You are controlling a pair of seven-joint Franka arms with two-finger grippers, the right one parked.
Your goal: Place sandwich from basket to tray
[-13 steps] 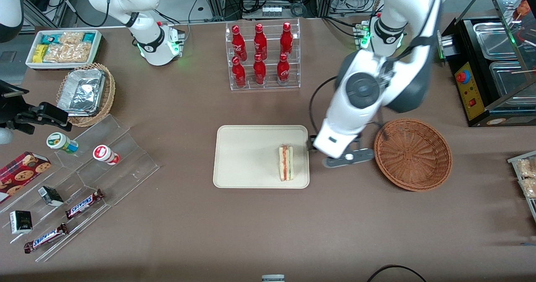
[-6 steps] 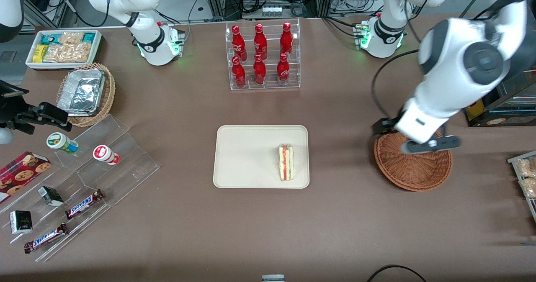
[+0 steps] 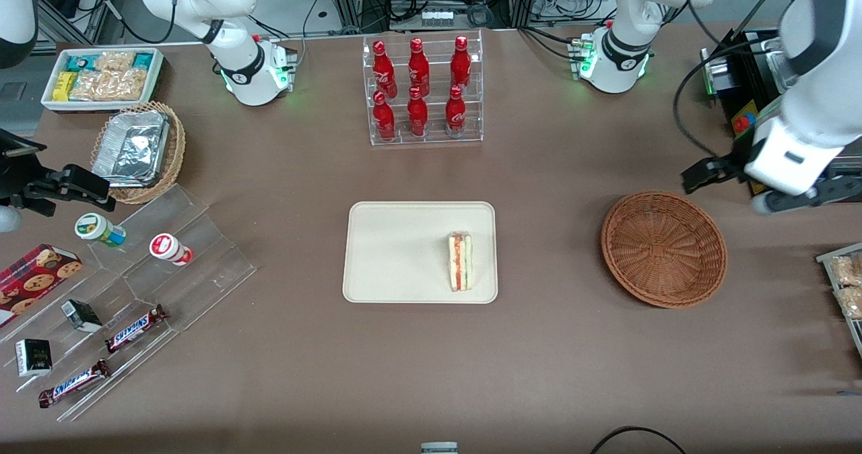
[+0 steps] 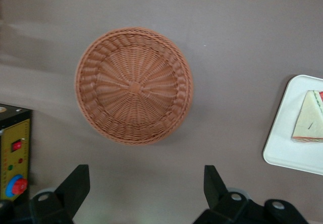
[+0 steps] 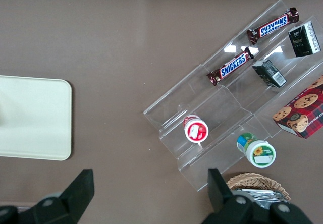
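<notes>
The sandwich lies on the cream tray, close to the tray's edge nearest the basket, with its red and green stripe showing. The round reddish-brown basket stands empty beside the tray, toward the working arm's end of the table. My gripper hovers high off the table beside the basket, farther out toward that end, near the black appliance. The left wrist view looks down on the basket, the tray's corner and the sandwich. There the gripper is open with nothing between its fingers.
A clear rack of red bottles stands farther from the front camera than the tray. A black appliance with a yellow panel sits close to my gripper. Snack packets lie at the table's edge nearby. An acrylic stepped shelf lies toward the parked arm's end.
My arm has swung from the tray's edge, over the basket, out to the working arm's end of the table. The sandwich has stayed on the tray.
</notes>
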